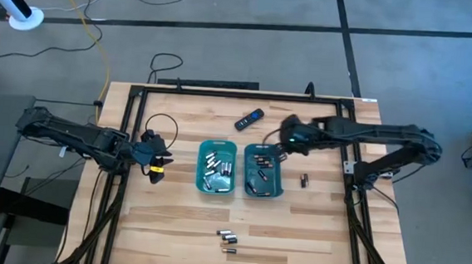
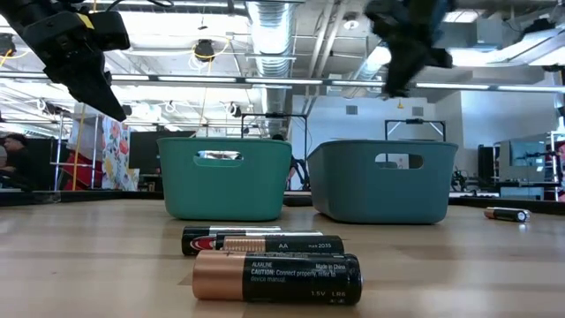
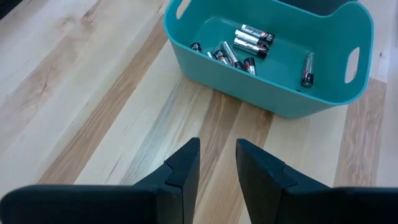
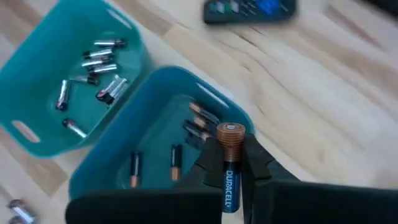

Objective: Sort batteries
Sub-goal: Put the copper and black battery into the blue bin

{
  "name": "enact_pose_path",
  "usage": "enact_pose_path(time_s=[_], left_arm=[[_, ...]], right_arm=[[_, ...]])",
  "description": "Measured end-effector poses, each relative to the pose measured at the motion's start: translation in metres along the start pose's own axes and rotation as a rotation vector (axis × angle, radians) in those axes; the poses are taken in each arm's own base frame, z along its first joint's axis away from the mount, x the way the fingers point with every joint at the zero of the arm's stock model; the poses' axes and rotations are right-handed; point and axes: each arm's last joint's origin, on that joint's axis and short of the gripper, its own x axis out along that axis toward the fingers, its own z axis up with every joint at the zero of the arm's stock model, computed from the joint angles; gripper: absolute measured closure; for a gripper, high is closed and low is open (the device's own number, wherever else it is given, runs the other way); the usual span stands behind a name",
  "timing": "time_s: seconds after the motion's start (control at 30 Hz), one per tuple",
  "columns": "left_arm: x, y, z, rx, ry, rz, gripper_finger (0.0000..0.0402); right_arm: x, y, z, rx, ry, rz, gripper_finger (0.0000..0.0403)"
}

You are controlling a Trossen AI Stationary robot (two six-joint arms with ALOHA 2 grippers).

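Two teal trays stand side by side mid-table, the left tray (image 1: 202, 170) and the right tray (image 1: 278, 185), each with several batteries lying inside. My right gripper (image 1: 285, 141) hovers above the right tray's far right corner, shut on a dark battery with a coppery end (image 4: 229, 163). My left gripper (image 1: 156, 156) waits left of the left tray (image 3: 249, 93), above the table; its fingers stand slightly apart (image 3: 216, 167) with nothing between them. Loose batteries lie near the front edge (image 1: 227, 235) and one right of the trays (image 1: 304, 180). My right gripper pinches the battery's dark body (image 4: 228, 186) between its two fingers. The battery lies along the fingers, and its coppery end (image 4: 230, 140) sticks out past the fingertips. The fingers slant downward from the table's right. The battery is lifted clear, above the right tray (image 4: 155, 143).
A black remote with a blue button (image 1: 249, 119) lies behind the trays. In the low view, three batteries (image 2: 275, 276) (image 2: 260, 240) lie close in front and one (image 2: 506, 214) at the right. A black frame (image 1: 222, 92) rims the table.
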Motion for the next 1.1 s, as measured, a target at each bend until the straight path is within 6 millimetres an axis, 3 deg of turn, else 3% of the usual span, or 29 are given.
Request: enact_pose_path(time_s=[0.2,0.47,0.83,1.1], left_arm=[[0.0,0.0,0.0,-0.002,0.0,0.0,0.0302],[0.0,0.0,0.0,-0.009,-0.002,-0.001,0.0302],[0.0,0.0,0.0,-0.011,-0.002,-0.001,0.0302],[0.0,0.0,0.0,-0.011,-0.002,-0.001,0.0302]], right_arm=[[0.045,0.025,0.01,-0.169,0.057,-0.013,0.0386],[0.114,0.041,-0.005,-0.257,0.265,-0.05,0.0386],[0.154,0.061,-0.029,-0.332,0.349,-0.031,0.0386],[0.165,0.063,-0.034,-0.324,0.363,-0.041,0.0366]])
